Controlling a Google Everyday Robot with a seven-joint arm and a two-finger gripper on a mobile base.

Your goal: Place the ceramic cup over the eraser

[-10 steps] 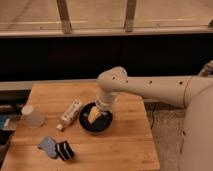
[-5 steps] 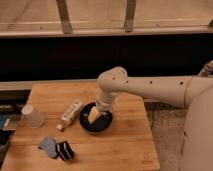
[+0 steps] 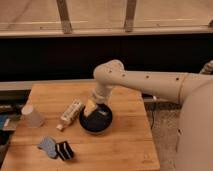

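The ceramic cup (image 3: 32, 116) is small, pale and stands upside down near the left edge of the wooden table (image 3: 125, 145). The eraser (image 3: 65, 150), a black block with white stripes, lies near the front left, beside a flat blue-grey piece (image 3: 48, 145). My gripper (image 3: 92, 108) hangs from the pale arm (image 3: 145, 82) over the left rim of the round black bowl (image 3: 98, 121) at the table's middle. It is well to the right of the cup and behind the eraser. A pale yellowish shape shows at the gripper, and I cannot tell what it is.
A long white tube (image 3: 70, 113) lies slantwise between the cup and the bowl. A dark wall and a metal rail (image 3: 100, 31) run behind the table. The floor drops off right of the table edge.
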